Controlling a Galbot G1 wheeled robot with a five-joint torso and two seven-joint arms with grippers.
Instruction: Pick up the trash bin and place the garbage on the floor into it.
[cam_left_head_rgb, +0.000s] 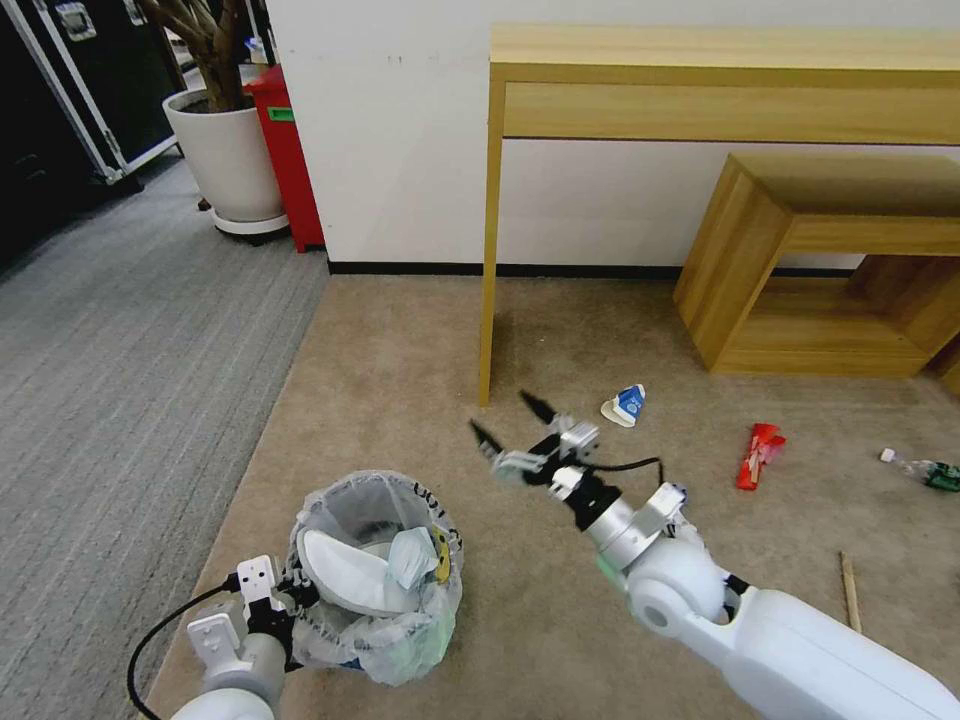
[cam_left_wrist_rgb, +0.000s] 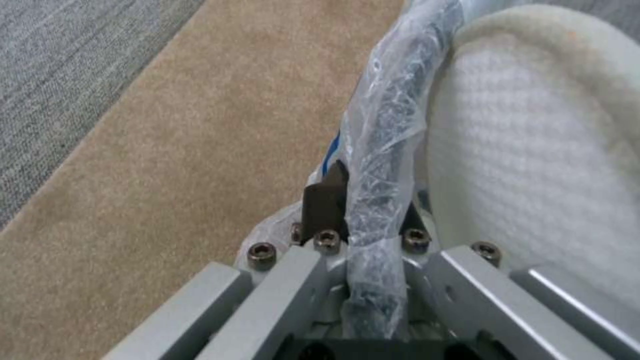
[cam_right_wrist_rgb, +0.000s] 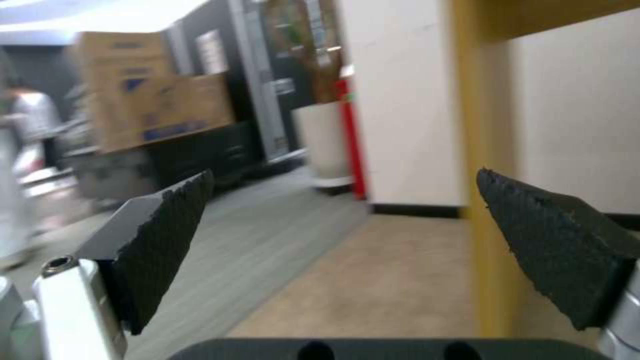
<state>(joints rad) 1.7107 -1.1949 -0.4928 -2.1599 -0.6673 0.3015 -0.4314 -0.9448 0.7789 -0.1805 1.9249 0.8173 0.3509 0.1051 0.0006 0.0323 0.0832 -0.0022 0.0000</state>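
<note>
Left gripper low at the near left, jaws clamped on the bag-covered rim of the trash bin. In the left wrist view, that rim pinched between the dark fingers, white slipper pressed right up against it inside. Bin sitting over the beige carpet floor, near the seam with the grey ribbed carpet. Inside: white slipper lying across, pale blue mask beside it, a bit of yellow against the far wall.

Right gripper out over the carpet, right of the bin, jaws wide apart, nothing between them. Past it, a blue-white carton near the wooden desk leg. Further right, red wrapper, green-label bottle, wooden stick, all well apart on the carpet.
</note>
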